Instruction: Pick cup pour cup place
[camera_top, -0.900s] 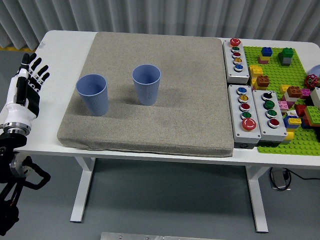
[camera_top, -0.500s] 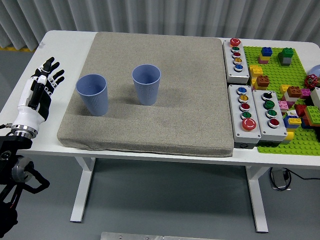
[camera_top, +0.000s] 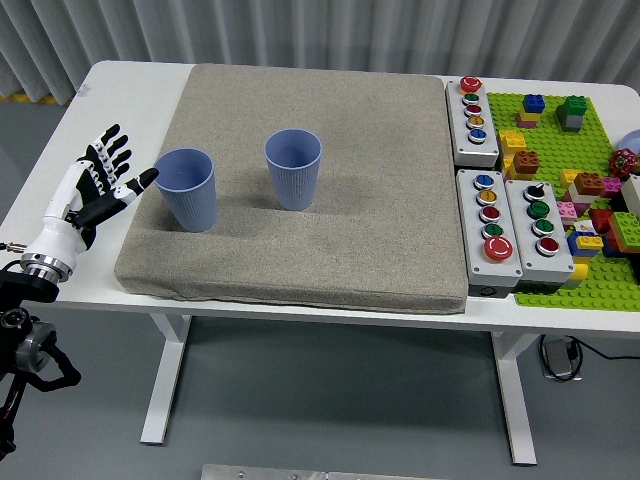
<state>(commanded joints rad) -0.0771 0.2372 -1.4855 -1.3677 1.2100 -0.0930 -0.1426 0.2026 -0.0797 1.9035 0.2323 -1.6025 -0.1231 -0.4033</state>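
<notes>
Grey corrugated panels close off the back of the room, and in front of them a white table (camera_top: 130, 85) carries a thick grey mat (camera_top: 330, 230) over most of its top. Seen from the head camera, two blue ribbed cups stand upright on the mat's left half, well apart from each other: the left cup (camera_top: 186, 189) near the mat's left edge, the second cup (camera_top: 293, 169) further in and a little toward the far edge. Whether either holds anything cannot be told from this angle. Along the table's right side sit three grey button boxes (camera_top: 489, 228) and a green baseplate (camera_top: 580, 180) crowded with coloured bricks — none of it concerns the pour.

What has changed is the left hand (camera_top: 93, 192). Half a second ago it stood out past the mat's left edge, fingers pointing up and clear of everything; now it has swung inward with its fingers spread wide and its thumb tip reaching almost to the left cup's rim, just beside it and seemingly not touching. It holds nothing. That reads as the approach for the pick — the hand is opened to wrap the left cup, but no grasp exists yet, so lifting, pouring into the second cup and setting down all remain. The right hand is out of view.
</notes>
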